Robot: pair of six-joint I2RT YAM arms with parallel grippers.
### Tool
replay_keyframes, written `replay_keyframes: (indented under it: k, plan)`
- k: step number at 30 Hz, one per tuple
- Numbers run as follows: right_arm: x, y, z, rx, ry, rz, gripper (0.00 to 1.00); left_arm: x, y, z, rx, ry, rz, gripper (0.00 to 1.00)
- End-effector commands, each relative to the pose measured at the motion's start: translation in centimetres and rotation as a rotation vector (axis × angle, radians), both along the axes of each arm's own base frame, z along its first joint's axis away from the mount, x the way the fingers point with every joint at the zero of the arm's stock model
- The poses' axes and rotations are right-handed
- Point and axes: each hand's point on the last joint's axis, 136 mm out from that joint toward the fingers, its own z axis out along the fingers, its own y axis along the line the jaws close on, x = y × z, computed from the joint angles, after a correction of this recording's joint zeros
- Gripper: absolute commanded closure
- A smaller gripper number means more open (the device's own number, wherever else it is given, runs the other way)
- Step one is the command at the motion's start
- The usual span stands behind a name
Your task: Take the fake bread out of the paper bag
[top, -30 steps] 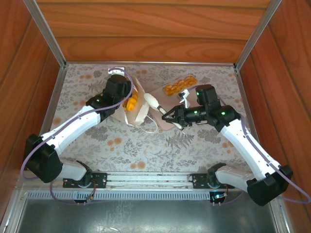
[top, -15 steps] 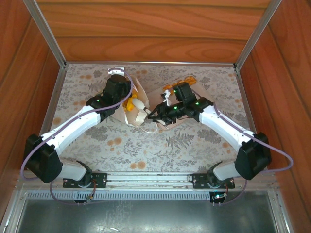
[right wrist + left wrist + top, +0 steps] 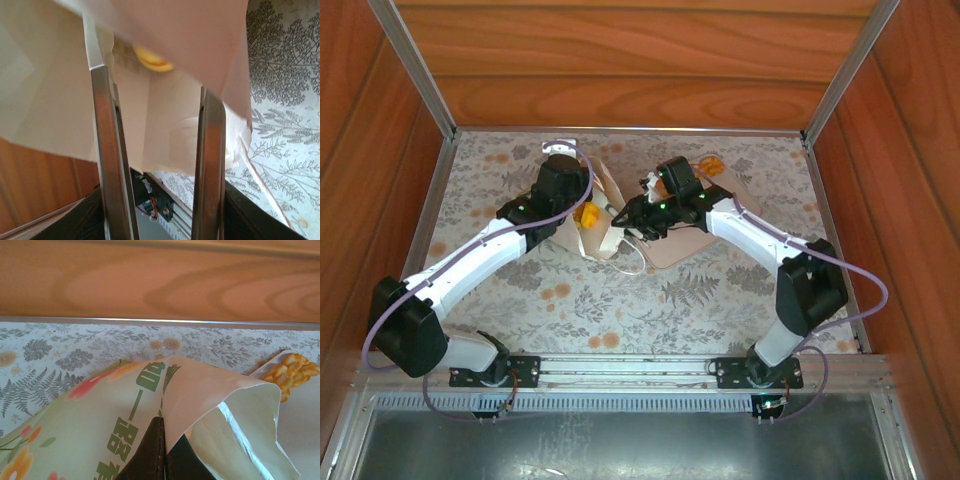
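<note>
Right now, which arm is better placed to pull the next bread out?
Right. The right gripper is open at the paper bag mouth, with a yellow fake bread piece straight ahead between its fingers. The left gripper is shut on the bag's rim, holding it up.

So the table (image 3: 720,300) has this grey cover with a fern-and-flower print. Sitting straight on it: the paper bag (image 3: 603,238), a bit left of centre toward the back, and a beige tray (image 3: 675,252) right next to it on the right.
</note>
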Motion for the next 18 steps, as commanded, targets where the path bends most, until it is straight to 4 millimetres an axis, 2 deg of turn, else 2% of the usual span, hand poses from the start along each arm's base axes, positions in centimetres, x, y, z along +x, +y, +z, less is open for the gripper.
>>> replay_keyframes:
  k: [1, 10, 18]
  plan:
    - [1.1, 1.8, 1.8, 0.059, -0.052, 0.011, 0.47, 0.0, 0.0, 1.3, -0.056, -0.038, -0.001, 1.00]
    - [2.4, 2.9, 1.0, 0.064, -0.057, 0.008, 0.46, 0.3, -0.6, 1.0, -0.063, -0.030, -0.018, 1.00]
    - [3.5, 3.4, 1.3, 0.073, -0.096, -0.007, 0.45, 0.2, -0.6, 0.9, -0.065, -0.025, -0.022, 1.00]
